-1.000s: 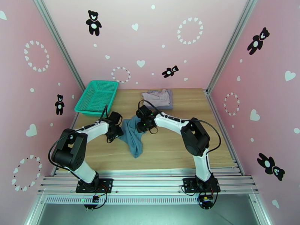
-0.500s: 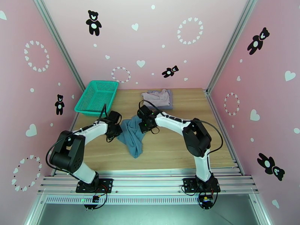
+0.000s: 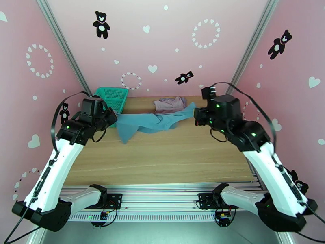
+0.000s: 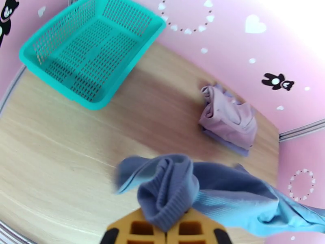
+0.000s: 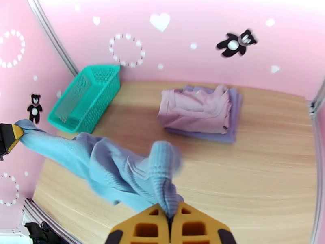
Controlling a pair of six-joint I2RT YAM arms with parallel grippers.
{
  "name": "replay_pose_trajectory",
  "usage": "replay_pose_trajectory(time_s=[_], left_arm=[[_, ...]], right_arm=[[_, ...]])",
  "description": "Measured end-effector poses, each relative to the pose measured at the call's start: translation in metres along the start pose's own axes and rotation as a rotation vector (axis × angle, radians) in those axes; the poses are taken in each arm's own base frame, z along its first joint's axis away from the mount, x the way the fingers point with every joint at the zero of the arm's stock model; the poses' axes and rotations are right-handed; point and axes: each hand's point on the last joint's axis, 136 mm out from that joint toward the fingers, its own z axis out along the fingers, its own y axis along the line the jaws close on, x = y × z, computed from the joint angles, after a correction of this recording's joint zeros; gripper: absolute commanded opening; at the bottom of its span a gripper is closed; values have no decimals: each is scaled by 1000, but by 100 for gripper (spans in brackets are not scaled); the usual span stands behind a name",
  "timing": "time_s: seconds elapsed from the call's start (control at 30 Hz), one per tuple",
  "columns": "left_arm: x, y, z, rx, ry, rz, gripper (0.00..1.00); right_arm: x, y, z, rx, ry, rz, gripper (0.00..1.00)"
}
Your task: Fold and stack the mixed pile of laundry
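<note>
A dusty teal-blue top point(image 3: 150, 121) hangs stretched in the air above the table, held at both ends. My left gripper point(image 3: 113, 118) is shut on its left end, and its cloth point(image 4: 170, 192) bunches between the yellow pads. My right gripper point(image 3: 195, 112) is shut on the right end, where the fabric point(image 5: 160, 175) runs off toward the left gripper point(image 5: 8, 137). At the back of the table lies a folded mauve garment point(image 3: 168, 104) on top of a lavender one point(image 5: 229, 135).
A green mesh basket point(image 3: 111, 96) stands at the back left corner, partly behind my left arm. Pink walls close in three sides. Bare wooden tabletop point(image 3: 162, 155) lies below the hanging top.
Both arms have risen from the table and swung apart, lifting the teal-blue top and pulling it out wide. It lay crumpled on the wood between the grippers before.
</note>
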Motion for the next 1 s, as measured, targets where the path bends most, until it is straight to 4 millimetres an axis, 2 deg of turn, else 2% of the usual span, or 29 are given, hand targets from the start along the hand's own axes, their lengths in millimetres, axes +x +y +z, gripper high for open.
replay_pose_trajectory(time_s=[0.23, 0.33, 0.47, 0.63, 0.7, 0.77, 0.87, 1.0], left_arm=[[-16, -17, -39, 60, -13, 2, 0], [-16, -23, -39, 79, 2, 7, 0], [-11, -26, -14, 48, 66, 29, 0], [-9, -31, 44, -22, 168, 49, 0], [-11, -34, 60, -36, 187, 54, 0], [-14, -39, 66, -31, 191, 55, 0], [-22, -47, 56, -1, 169, 53, 0], [-31, -52, 22, 49, 116, 50, 0]], right_arm=[[-12, -10, -40, 34, -36, -9, 0], [-13, -16, -44, 63, -35, -19, 0], [-10, -24, -31, 108, -1, -31, 0], [-13, -39, 8, 172, 72, -36, 0], [-10, -44, 23, 189, 105, -38, 0], [-7, -47, 32, 193, 128, -36, 0], [-7, -46, 31, 185, 132, -37, 0], [-9, -41, 15, 150, 106, -35, 0]])
